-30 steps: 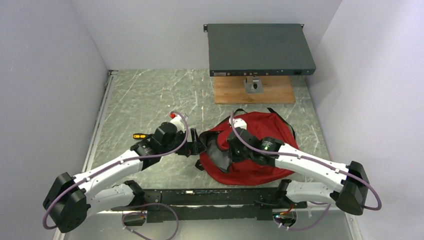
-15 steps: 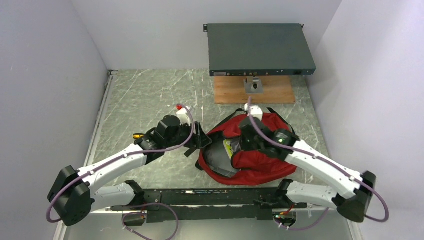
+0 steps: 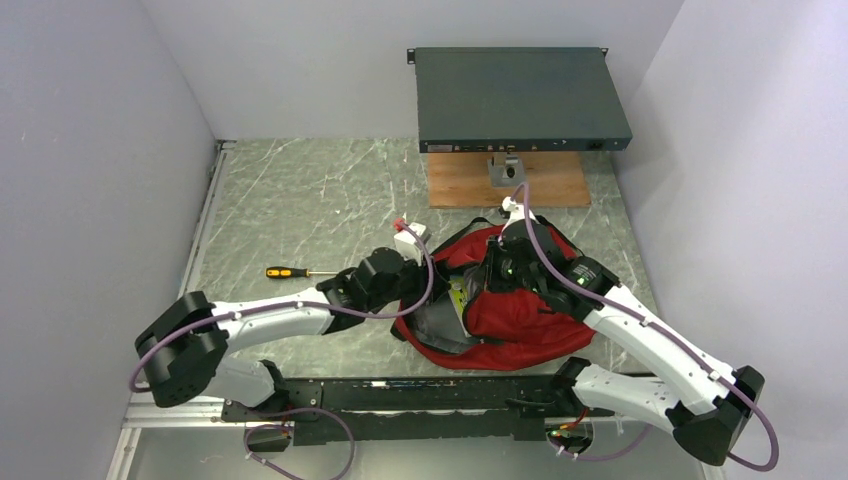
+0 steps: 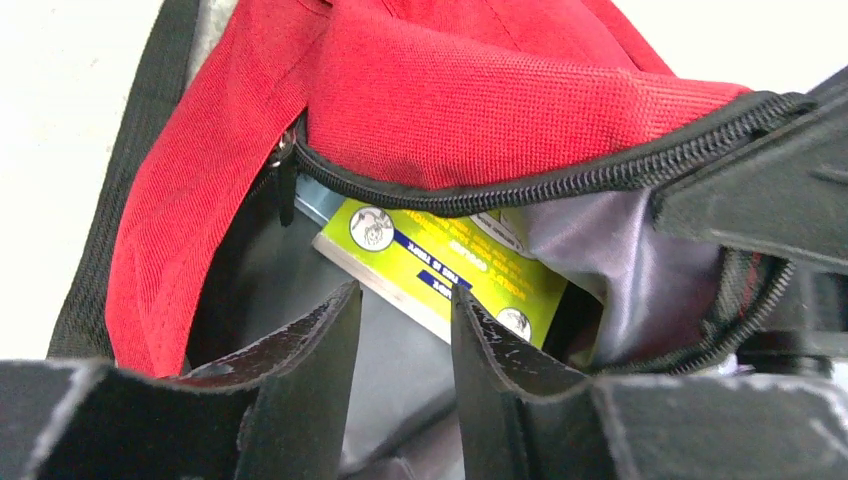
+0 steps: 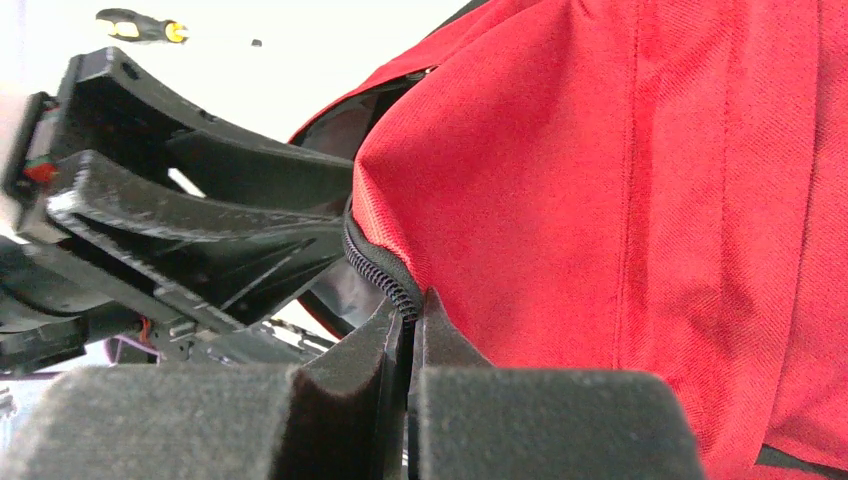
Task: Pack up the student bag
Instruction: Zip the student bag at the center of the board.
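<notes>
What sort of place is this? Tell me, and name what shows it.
Most likely a robotics lab test cell, not a classroom: plain white walls box in a marble-patterned table, a rack-mount electronics unit and a wooden board sit at the back, and a screwdriver lies left of the student bag.

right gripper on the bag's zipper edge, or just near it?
Touching. The right wrist view shows the right gripper pinched shut on the black zipper edge of the student bag.
</notes>
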{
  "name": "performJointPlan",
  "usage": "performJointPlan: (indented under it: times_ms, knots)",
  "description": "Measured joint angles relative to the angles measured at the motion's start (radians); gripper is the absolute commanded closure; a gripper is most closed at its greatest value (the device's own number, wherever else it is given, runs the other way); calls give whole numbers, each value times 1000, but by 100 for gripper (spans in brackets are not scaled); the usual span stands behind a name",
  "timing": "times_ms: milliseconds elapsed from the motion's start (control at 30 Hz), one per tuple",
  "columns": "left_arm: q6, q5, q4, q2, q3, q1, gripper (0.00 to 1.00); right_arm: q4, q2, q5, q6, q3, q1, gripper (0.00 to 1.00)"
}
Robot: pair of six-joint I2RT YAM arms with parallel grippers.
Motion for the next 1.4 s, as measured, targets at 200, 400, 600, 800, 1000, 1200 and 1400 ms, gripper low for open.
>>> performJointPlan:
  times_ms: [200, 400, 600, 800, 1000, 1200, 1400]
  knots:
    - [21, -150, 50, 91, 28, -45, 61, 19, -26, -19, -9, -18, -6, 100]
    - [14, -286, 51, 171, 59, -68, 48, 29, -28, -34, -20, -23, -11, 100]
    - [-16, -361, 42, 234, 110, -68, 52, 34, -32, -42, -28, -25, -16, 100]
    - [-28, -376, 42, 306, 155, -68, 56, 35, -41, -44, -35, -28, -22, 100]
    - [-15, -399, 47, 313, 161, -59, 81, 44, -65, -68, -35, -42, -22, 100]
    - [24, -337, 67, 304, 158, -24, 100, 50, -72, -106, -65, -61, -22, 100]
    - [28, -42, 21, 213, 128, 56, 100, 91, -87, -244, -161, -154, -21, 65]
